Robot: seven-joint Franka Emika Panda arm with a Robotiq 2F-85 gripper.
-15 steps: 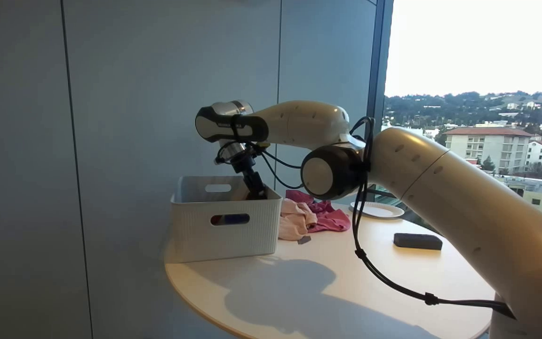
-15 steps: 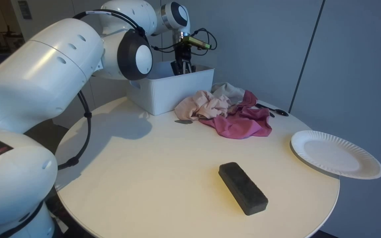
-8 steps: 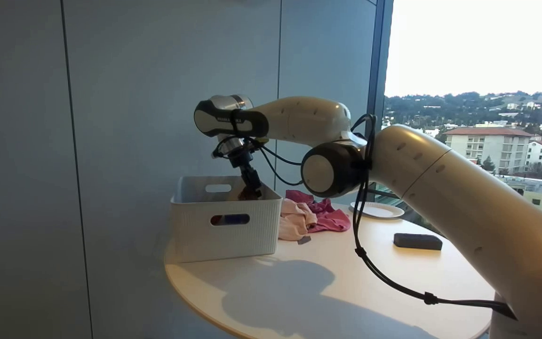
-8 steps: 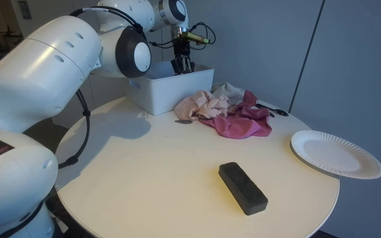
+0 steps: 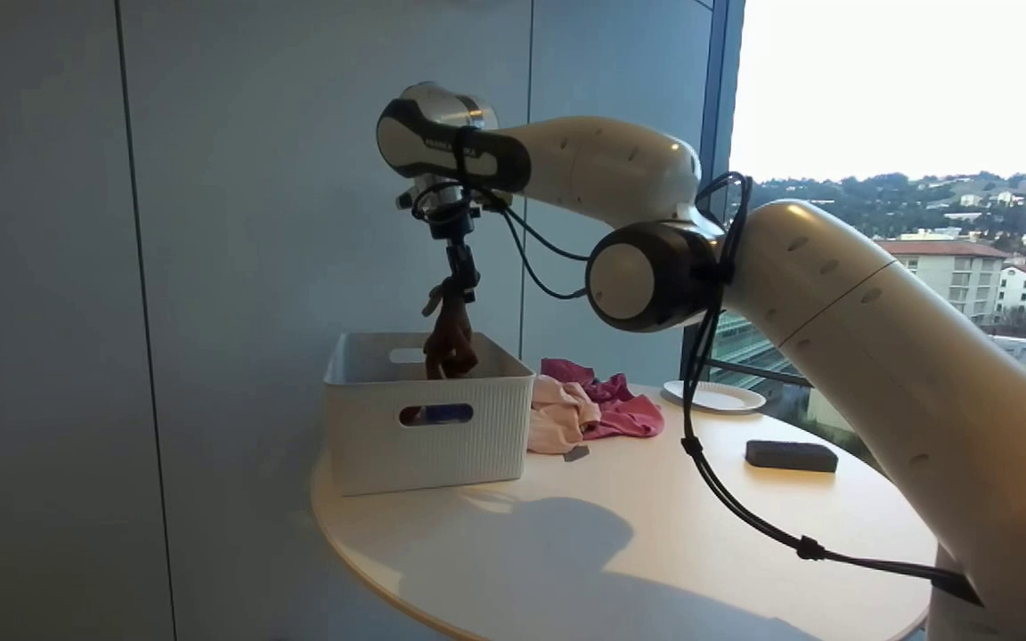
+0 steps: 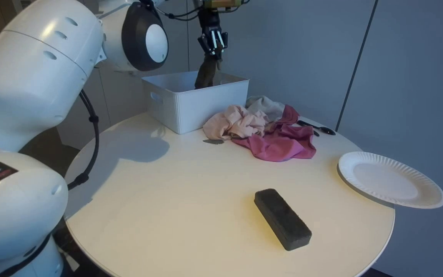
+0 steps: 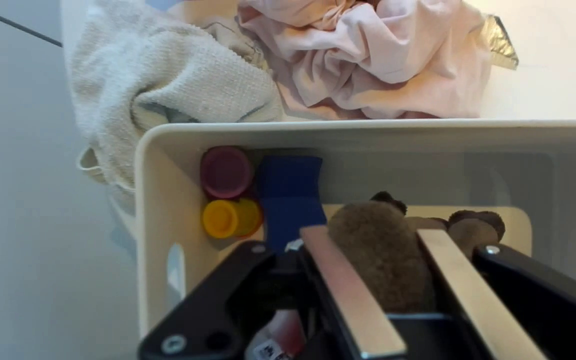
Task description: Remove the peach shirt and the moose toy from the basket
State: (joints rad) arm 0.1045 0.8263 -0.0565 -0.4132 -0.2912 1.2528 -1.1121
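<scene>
Your tool (image 7: 372, 235) pinches the moose toy (image 5: 451, 336); the basket (image 6: 210, 107) sits below the tool, the peach shirt (image 6: 233, 122) lower, to one side.

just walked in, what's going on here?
A white robot arm has a brown plush moose toy gripped in its black end effector. The toy hangs over a white ribbed plastic basket, its lower end apparently not yet out. The crumpled peach fabric shirt is already out, on the pale round table beside the basket.
</scene>
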